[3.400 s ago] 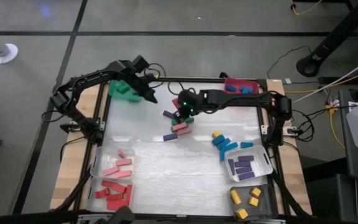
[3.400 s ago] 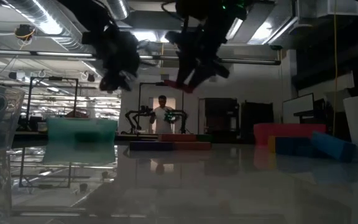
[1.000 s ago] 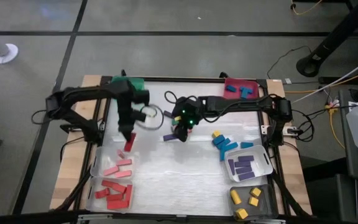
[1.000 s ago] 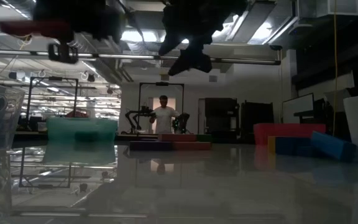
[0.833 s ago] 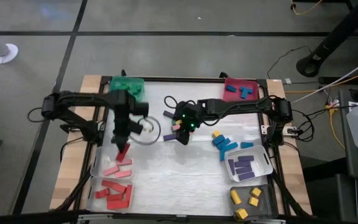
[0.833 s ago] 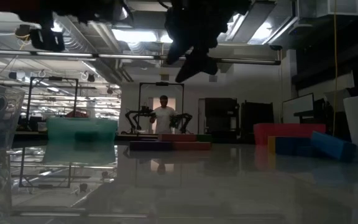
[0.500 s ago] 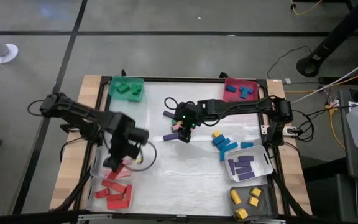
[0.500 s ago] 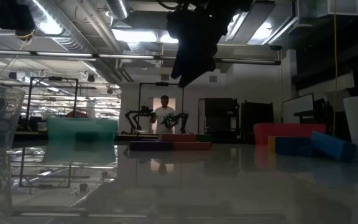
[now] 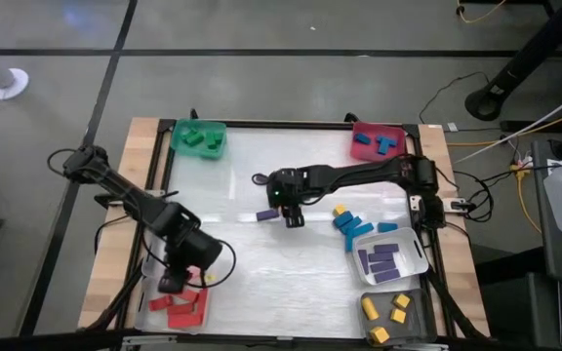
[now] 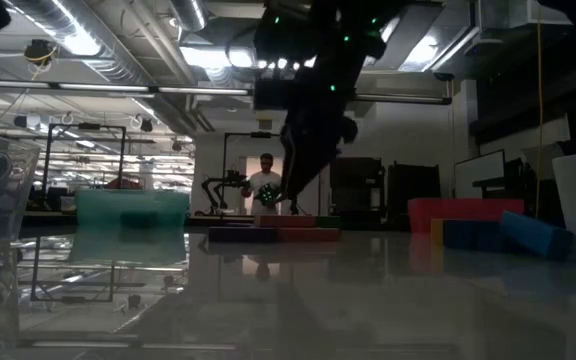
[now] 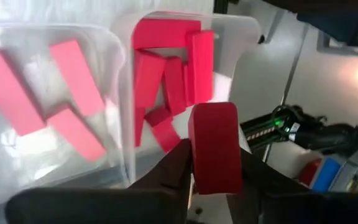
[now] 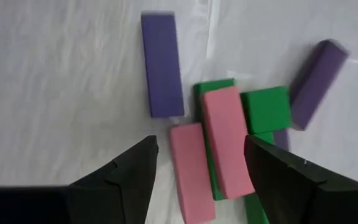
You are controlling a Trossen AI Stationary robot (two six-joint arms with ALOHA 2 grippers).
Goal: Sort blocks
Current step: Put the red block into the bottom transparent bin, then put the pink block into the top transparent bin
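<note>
Left gripper (image 11: 211, 163) has swung over the clear bins (image 11: 120, 74) — red block (image 11: 214, 147) between jaws.

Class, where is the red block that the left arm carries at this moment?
The red block sits between the left gripper's jaws, above the clear bin of red blocks at the table's front-left corner.

No readable text anywhere: no labels, brands, numbers or signs show on any surface in these views.
</note>
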